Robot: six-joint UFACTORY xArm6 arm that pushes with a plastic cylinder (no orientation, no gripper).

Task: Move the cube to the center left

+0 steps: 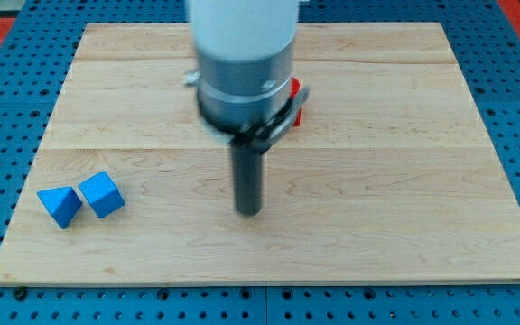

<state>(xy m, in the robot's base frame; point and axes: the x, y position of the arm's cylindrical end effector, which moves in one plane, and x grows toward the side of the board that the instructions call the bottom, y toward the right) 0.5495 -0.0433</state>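
Nearest you, at the board's [477, 253] lower left, lie two blue blocks touching: a blue triangular block [60, 206] and a blue cube [102, 194]. The cube sits below the centre-left zone. My tip [249, 212] is moving mid-board, well apart from both, touching nothing; a plain rod, it grasps nothing. Farther back, a red block [296, 101] is mostly hidden behind the arm, its shape unclear. Risk, as judged: pushing from the view's left would drag the triangular block along.
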